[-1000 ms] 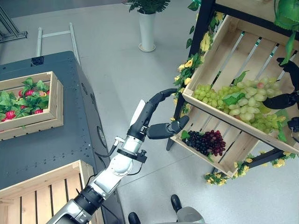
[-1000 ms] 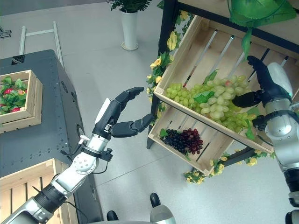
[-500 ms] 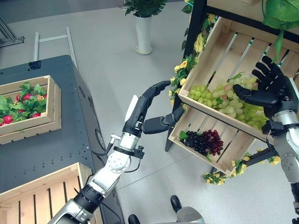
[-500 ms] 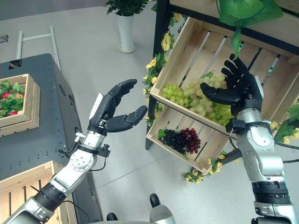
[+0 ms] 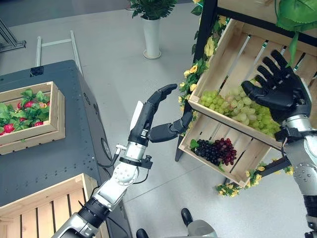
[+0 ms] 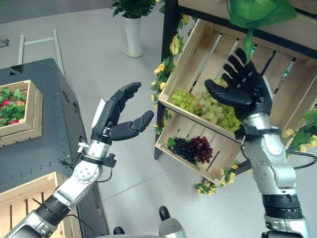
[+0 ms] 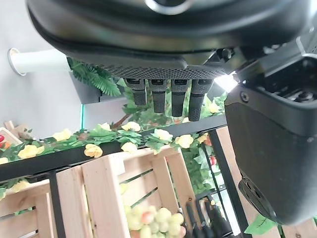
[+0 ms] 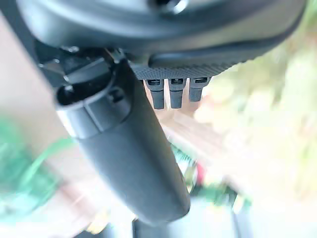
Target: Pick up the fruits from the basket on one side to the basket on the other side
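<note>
Green grapes (image 5: 233, 105) lie in the tilted upper wooden crate (image 5: 221, 47) of a flower-trimmed stand at the right. Dark purple grapes (image 5: 216, 149) lie in the lower crate (image 5: 253, 158) beneath it. My right hand (image 5: 279, 89) is open with spread fingers, raised in front of the green grapes and holding nothing. My left hand (image 5: 151, 119) is open in the air left of the stand, its thumb reaching toward the lower crate's corner. A bare wooden crate (image 5: 37, 208) stands at the near left on the dark table (image 5: 59, 153).
A second crate (image 5: 29, 109) with red fruit and green leaves rests on the table at the far left. A white vase with a plant (image 5: 151, 29) stands on the floor behind. Yellow flowers (image 5: 198, 69) trim the stand's black post.
My right hand has risen from beside the green grapes and moved in front of them. My left hand has hardly moved.
</note>
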